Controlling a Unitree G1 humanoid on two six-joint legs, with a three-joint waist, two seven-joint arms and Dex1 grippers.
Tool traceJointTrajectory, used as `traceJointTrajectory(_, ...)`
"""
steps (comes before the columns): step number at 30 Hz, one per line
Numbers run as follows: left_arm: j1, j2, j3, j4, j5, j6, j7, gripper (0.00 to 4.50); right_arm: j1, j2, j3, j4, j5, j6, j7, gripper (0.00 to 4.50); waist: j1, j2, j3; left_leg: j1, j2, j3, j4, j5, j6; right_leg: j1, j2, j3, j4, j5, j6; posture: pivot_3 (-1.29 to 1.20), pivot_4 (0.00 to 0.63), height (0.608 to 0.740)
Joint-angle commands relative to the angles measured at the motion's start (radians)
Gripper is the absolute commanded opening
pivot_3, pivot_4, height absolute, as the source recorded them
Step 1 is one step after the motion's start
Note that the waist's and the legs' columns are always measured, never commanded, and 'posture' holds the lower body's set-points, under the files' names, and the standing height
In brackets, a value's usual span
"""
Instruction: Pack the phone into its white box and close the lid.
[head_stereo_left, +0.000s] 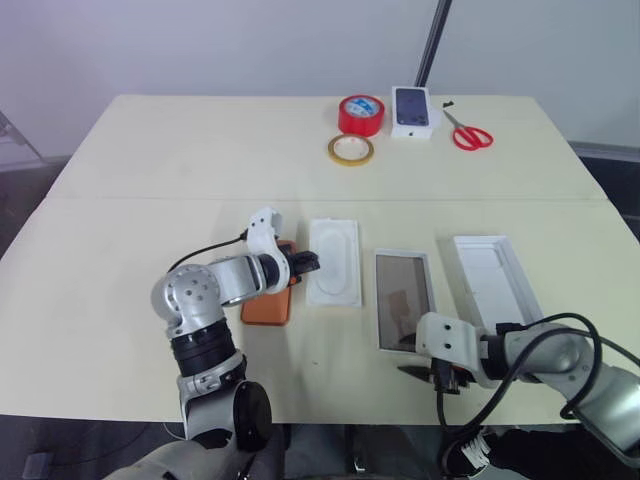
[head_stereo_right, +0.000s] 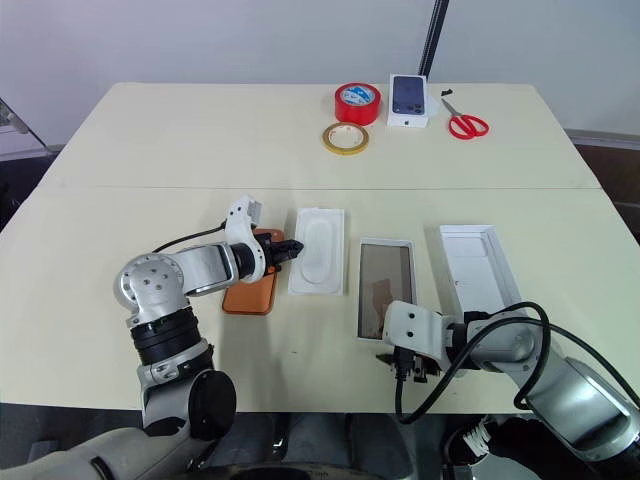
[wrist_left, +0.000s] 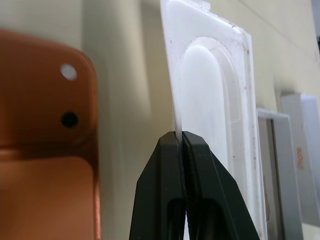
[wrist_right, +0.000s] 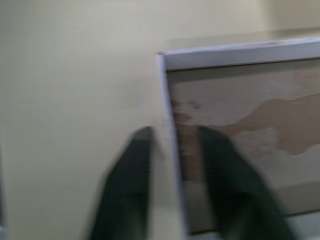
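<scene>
**Phone lying beside the insert**

The phone (head_stereo_left: 267, 304) is lying on the table (head_stereo_left: 150, 160), left of the white insert (head_stereo_left: 334, 262). The left gripper (wrist_left: 181, 136) is pinching the insert's edge. The right gripper (wrist_right: 172, 134), blurred, seems to be straddling the white box (head_stereo_left: 404, 297) rim, part open.

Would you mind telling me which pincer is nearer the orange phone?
Left. The left pincer pinches the white insert right beside the phone; the right pincer straddles the white box rim, farther away.
</scene>
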Motion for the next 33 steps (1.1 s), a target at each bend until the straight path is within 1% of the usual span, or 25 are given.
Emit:
traceJointTrajectory(1,-0.048,0.003,0.052,-0.029,-0.013,0.009,0.004,0.00,-0.044,0.031,0.022,0.005,-0.025,-0.029,0.003,0.05,-0.001,-0.001,0.000,0.000,0.000,0.000,0.000,0.000,0.000,0.000,0.000,0.000,0.000,0.000,0.000,0.00,0.150,0.740)
traceJointTrajectory(5,-0.106,0.043,0.113,-0.011,0.012,0.009,0.003,0.00,-0.155,0.088,0.081,0.058,-0.085,-0.073,0.004,0.05,-0.004,-0.002,0.001,0.000,0.001,0.000,0.000,0.001,-0.001,0.000,0.001,0.000,0.000,0.000,0.000,0.00,0.150,0.740)
traceJointTrajectory(9,-0.167,0.090,0.178,0.018,0.032,0.008,-0.002,0.00,-0.306,0.174,0.190,0.175,-0.182,-0.136,0.015,0.05,-0.003,-0.003,0.001,0.000,0.001,0.000,-0.001,0.001,-0.002,-0.001,0.000,-0.001,0.000,0.000,0.000,0.00,0.150,0.740)
traceJointTrajectory(15,-0.202,0.127,0.194,0.035,0.045,0.009,-0.009,0.00,-0.461,0.298,0.264,0.316,-0.251,-0.183,0.030,0.05,0.001,-0.004,0.002,0.000,0.000,0.000,-0.001,0.001,-0.002,-0.001,-0.002,-0.001,0.000,0.000,0.000,0.00,0.150,0.740)
traceJointTrajectory(18,-0.190,0.114,0.177,0.023,0.043,0.009,-0.005,0.00,-0.480,0.338,0.243,0.319,-0.217,-0.159,0.049,0.85,0.001,-0.004,0.002,-0.001,0.000,0.000,0.000,0.001,-0.003,-0.002,-0.003,-0.002,0.000,0.000,0.000,0.00,0.150,0.740)
traceJointTrajectory(20,-0.175,0.092,0.161,0.016,0.038,0.009,0.002,0.00,-0.461,0.318,0.220,0.293,-0.199,-0.159,0.077,1.89,0.003,-0.004,0.002,-0.001,0.000,-0.001,0.000,0.001,-0.003,-0.001,-0.003,-0.002,0.000,0.000,0.000,0.00,0.150,0.740)
traceJointTrajectory(22,-0.162,0.056,0.141,0.007,0.032,0.009,0.009,0.00,-0.437,0.296,0.166,0.274,-0.187,-0.155,0.068,2.98,0.005,-0.004,0.002,-0.001,-0.001,-0.001,0.000,0.001,-0.003,-0.001,-0.004,-0.002,0.000,0.000,0.000,0.00,0.150,0.740)
traceJointTrajectory(24,-0.151,0.021,0.110,0.002,0.030,0.009,0.017,0.00,-0.409,0.270,0.099,0.250,-0.160,-0.133,0.070,3.90,0.005,-0.004,0.002,-0.001,-0.001,0.000,0.000,0.001,-0.003,-0.001,-0.005,-0.002,0.000,0.001,0.001,0.00,0.150,0.740)
traceJointTrajectory(29,-0.119,-0.055,0.015,0.005,0.056,0.009,0.041,0.00,-0.356,0.208,-0.050,0.227,-0.116,-0.086,0.065,3.90,-0.003,-0.004,0.002,-0.001,-0.001,0.000,-0.001,0.001,-0.002,-0.001,-0.004,-0.002,0.000,0.001,0.001,0.00,0.150,0.740)
traceJointTrajectory(33,-0.121,-0.074,-0.012,0.029,0.075,0.009,0.047,0.00,-0.326,0.188,-0.089,0.225,-0.118,-0.081,0.055,3.90,-0.005,-0.004,0.002,-0.001,0.000,0.000,-0.002,0.001,-0.002,-0.002,-0.002,-0.001,0.000,0.001,0.001,0.00,0.150,0.740)
